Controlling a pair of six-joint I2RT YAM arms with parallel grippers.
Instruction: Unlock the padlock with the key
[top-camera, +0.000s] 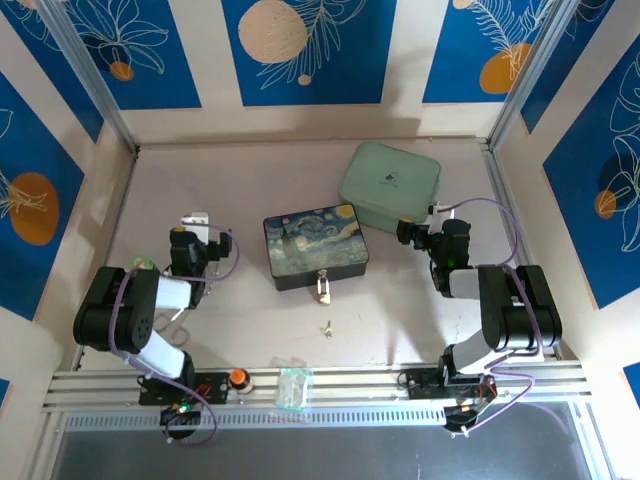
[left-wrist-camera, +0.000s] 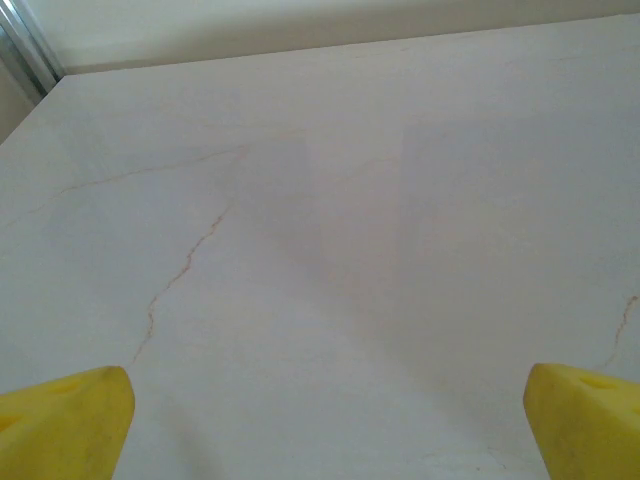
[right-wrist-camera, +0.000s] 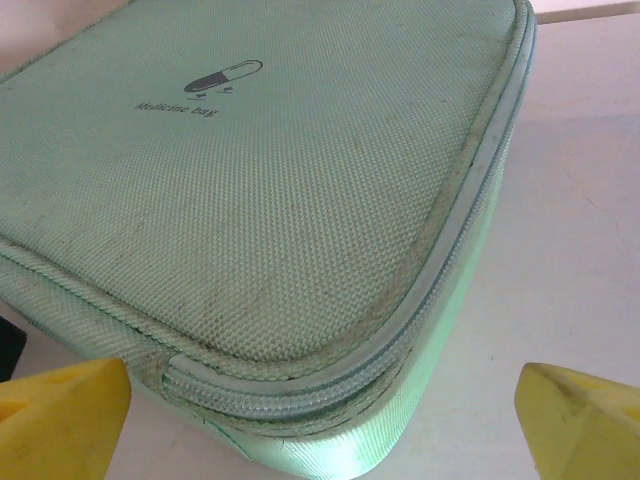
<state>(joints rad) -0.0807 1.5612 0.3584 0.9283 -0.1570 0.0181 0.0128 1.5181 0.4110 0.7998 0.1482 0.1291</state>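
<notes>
The tiny brass padlock (top-camera: 322, 291) hangs at the front face of the painted box (top-camera: 316, 247) in the middle of the table. The key (top-camera: 328, 326), a small pale sliver, lies on the table just in front of the padlock. My left gripper (top-camera: 193, 226) is well to the left of the box; in the left wrist view my left gripper (left-wrist-camera: 325, 425) is open over bare table, its yellow fingertips (left-wrist-camera: 65, 420) far apart. My right gripper (top-camera: 417, 229) is right of the box, and my right gripper (right-wrist-camera: 325, 425) stands open, facing a corner of the green bag (right-wrist-camera: 250, 170).
A mint-green zipped medicine bag (top-camera: 390, 184) lies at the back right, touching distance from the right gripper. A clear plastic piece (top-camera: 293, 387) and an orange knob (top-camera: 238, 377) sit on the front rail. Patterned walls enclose the table on three sides.
</notes>
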